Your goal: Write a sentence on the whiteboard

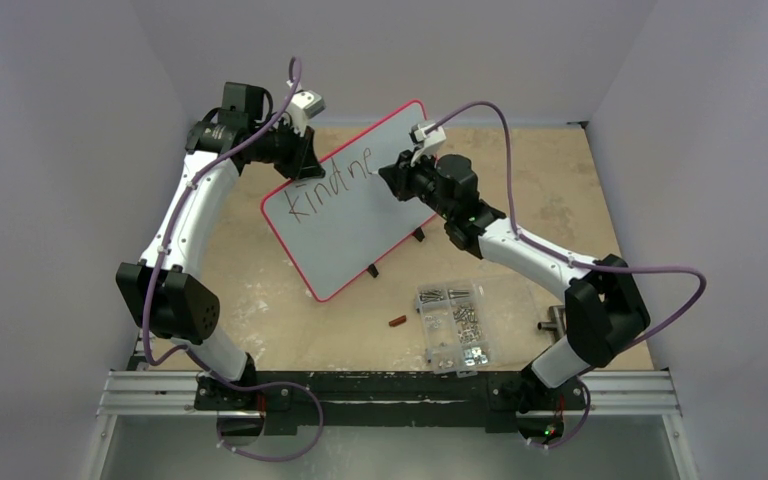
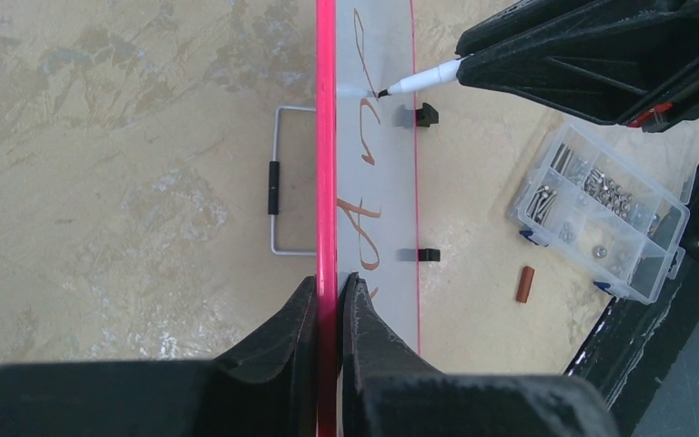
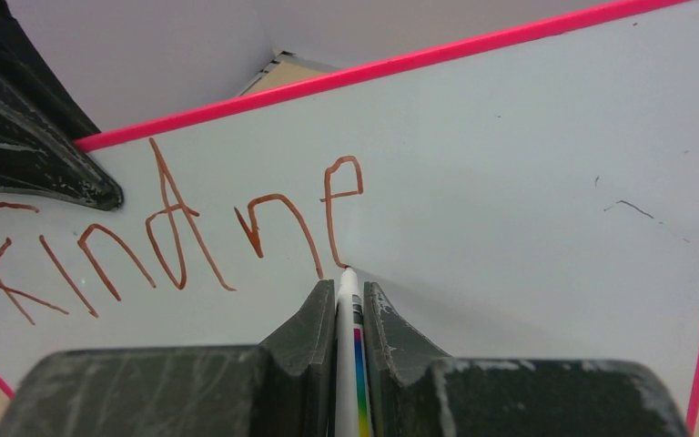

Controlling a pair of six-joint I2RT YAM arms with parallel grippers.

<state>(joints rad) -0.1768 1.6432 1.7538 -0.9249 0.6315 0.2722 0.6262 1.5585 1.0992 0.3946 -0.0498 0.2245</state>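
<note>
- One clear compartmented box lies on the tan table, nearest the arm bases. Its cells hold metal screws and other small hardware.
- Just left of the box, and apart from it, lies a small red-brown cylinder.
- Beyond both, the whiteboard stands tilted at mid-table on black clip feet. A red-pink rim runs round it.
- The sentence occupies one line along the upper part of the board. It reads "kindne" in red-brown strokes.
- The right gripper is pinched on a white marker. The marker barrel carries a multicolour stripe, and its tip touches the board at the foot of the "e".
- Farthest out, the left gripper is pressed onto the upper rim of the board, with one finger on each face.
</note>
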